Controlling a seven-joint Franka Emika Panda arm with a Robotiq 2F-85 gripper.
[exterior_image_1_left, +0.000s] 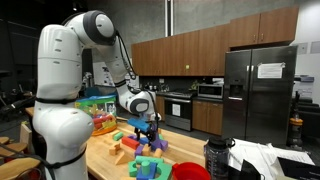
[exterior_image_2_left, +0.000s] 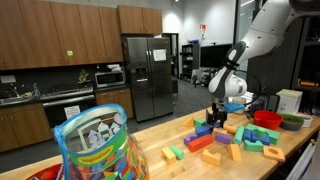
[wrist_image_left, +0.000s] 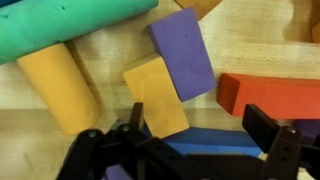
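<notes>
End effector released, jaws spread wide, nothing between them gripped; it hangs low over the foam blocks on the wooden counter, pointing straight down

Wrist view: blue block lies flat right under the open jaws, partly hidden by the end effector body. Yellow block lies tilted, its lower end next to one finger, touching the blue block's edge as far as can be seen. Purple block sits just beside the yellow block's upper end, touching it. Red block lies beside the other finger, close to the purple one. Yellow cylinder lies on its side, apart from the yellow block, with a green cylinder lying across its far end

In both exterior views the end effector is down among the scattered blocks, mid-counter, away from the long edges. In an exterior view a red bowl and a green bowl stand near the counter's far end beyond the blocks, and a clear jar of coloured pieces stands at the near end, well apart from the end effector
</notes>
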